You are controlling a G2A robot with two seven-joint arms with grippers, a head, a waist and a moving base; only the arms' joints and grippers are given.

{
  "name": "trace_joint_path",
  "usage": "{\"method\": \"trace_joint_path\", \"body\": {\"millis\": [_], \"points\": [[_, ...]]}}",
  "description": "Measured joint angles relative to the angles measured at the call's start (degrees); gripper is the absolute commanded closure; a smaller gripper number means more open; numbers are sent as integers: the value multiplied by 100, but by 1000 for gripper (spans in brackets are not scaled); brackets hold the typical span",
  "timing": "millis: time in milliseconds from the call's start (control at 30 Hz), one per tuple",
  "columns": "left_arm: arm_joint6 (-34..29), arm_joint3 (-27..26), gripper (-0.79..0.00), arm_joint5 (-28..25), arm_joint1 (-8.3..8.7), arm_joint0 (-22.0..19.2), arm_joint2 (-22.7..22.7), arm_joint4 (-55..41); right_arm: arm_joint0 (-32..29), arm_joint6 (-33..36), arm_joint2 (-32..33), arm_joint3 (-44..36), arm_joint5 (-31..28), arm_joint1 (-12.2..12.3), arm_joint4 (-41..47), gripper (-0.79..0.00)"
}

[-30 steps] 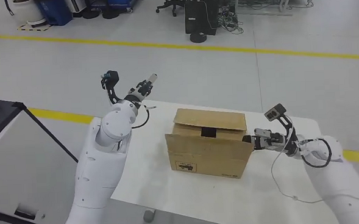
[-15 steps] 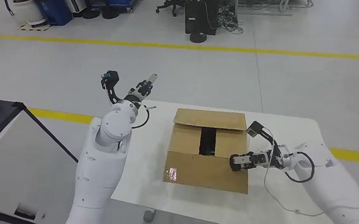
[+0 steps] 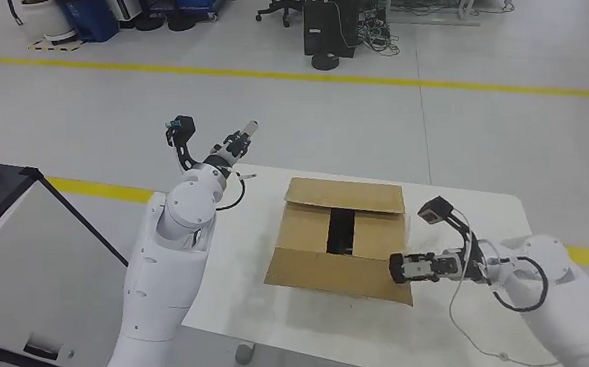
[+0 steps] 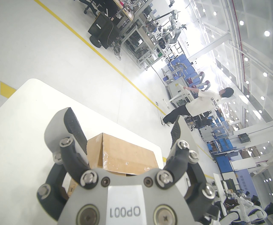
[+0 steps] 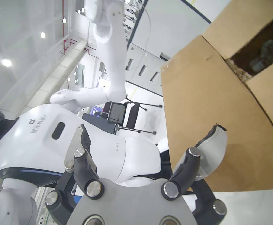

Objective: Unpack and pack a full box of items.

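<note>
A brown cardboard box point(image 3: 336, 243) stands in the middle of the white table point(image 3: 456, 210). Its near flap point(image 3: 324, 262) is spread outward and its far flap point(image 3: 343, 194) is folded back, with a dark gap point(image 3: 342, 229) between them. My right gripper point(image 3: 397, 269) is open at the near flap's right corner. In the right wrist view the gripper point(image 5: 149, 136) straddles the flap's point(image 5: 198, 102) edge, one finger point(image 5: 213, 136) lying against the cardboard. My left gripper point(image 3: 242, 136) hangs open above the table's far left corner, holding nothing; the left wrist view shows the gripper point(image 4: 125, 130) with the box point(image 4: 123, 155) behind it.
Bare table point(image 4: 32, 106) surrounds the box on all sides, widest at its left and right. A dark stand point(image 3: 0, 194) is off the table's left. Something dim lies inside the box opening point(image 5: 256, 59); I cannot tell what it is.
The right gripper moved from the box's right side round to its near right corner. The near flap swung outward and down over the front face. The left arm stayed still.
</note>
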Motion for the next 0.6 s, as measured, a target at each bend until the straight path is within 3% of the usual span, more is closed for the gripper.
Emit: {"method": "trace_joint_path", "body": {"millis": [167, 233, 300, 433, 600], "points": [[0, 0, -785, 0, 0, 0, 0, 0, -410, -837, 894, 444, -833, 176, -73, -785], [0, 0, -785, 0, 0, 0, 0, 0, -482, -1423, 1128, 658, -1307, 200, -747, -785], [0, 0, -785, 0, 0, 0, 0, 0, -557, -2340, 1291, 558, -1557, 195, -2033, -785], [0, 0, -785, 0, 0, 0, 0, 0, -976, -4549, 1196, -355, -837, 97, -4865, -785], [0, 0, -785, 0, 0, 0, 0, 0, -1466, -6563, 890, -1176, 169, -15, -7403, -785]]}}
